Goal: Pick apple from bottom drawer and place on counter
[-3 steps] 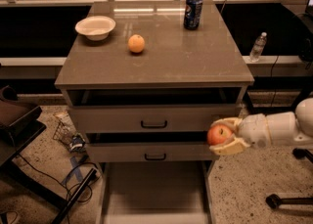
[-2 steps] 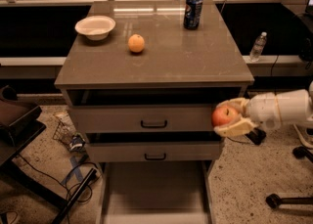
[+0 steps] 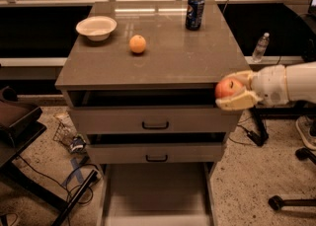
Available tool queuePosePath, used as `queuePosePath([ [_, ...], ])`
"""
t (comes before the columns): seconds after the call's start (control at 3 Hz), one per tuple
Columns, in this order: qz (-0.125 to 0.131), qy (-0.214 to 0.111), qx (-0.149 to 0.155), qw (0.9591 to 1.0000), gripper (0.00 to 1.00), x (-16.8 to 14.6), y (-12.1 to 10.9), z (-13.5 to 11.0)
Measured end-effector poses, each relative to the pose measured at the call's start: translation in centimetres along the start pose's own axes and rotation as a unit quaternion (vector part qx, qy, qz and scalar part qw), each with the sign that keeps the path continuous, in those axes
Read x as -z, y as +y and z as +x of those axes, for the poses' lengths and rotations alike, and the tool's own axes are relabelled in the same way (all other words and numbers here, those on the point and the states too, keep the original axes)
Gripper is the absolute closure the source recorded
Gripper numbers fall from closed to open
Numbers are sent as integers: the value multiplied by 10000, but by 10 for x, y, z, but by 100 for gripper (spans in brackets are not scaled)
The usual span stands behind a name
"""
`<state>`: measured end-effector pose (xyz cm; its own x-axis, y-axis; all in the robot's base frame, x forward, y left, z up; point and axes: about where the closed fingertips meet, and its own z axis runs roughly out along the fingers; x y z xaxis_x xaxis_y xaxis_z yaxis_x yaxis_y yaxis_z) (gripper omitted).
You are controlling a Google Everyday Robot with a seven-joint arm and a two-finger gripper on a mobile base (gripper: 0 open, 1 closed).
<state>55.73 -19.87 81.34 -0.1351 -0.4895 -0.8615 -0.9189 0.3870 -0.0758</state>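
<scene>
My gripper comes in from the right on a white arm and is shut on the apple, red-orange with a paler patch. It holds the apple in the air at the counter's front right corner, level with the counter's thick edge. The counter is the grey-brown top slab of the cabinet. The bottom drawer is pulled out at the bottom of the view, with its pale floor showing and nothing in it.
On the counter stand a white bowl at back left, an orange fruit near the middle and a blue soda can at the back. Two handled drawers sit slightly ajar. A water bottle stands right of the cabinet; cables lie on the floor at left.
My gripper has risen with the apple, from beside the second drawer up to the level of the counter's edge, and moved slightly right.
</scene>
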Motion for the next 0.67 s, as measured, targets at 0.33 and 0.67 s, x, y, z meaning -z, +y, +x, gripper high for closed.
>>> queuePosePath([
  [0.33, 615, -140, 53, 9980, 100, -5, -42, -39],
  [0.67, 965, -209, 68, 9951, 100, -11, -68, -54],
])
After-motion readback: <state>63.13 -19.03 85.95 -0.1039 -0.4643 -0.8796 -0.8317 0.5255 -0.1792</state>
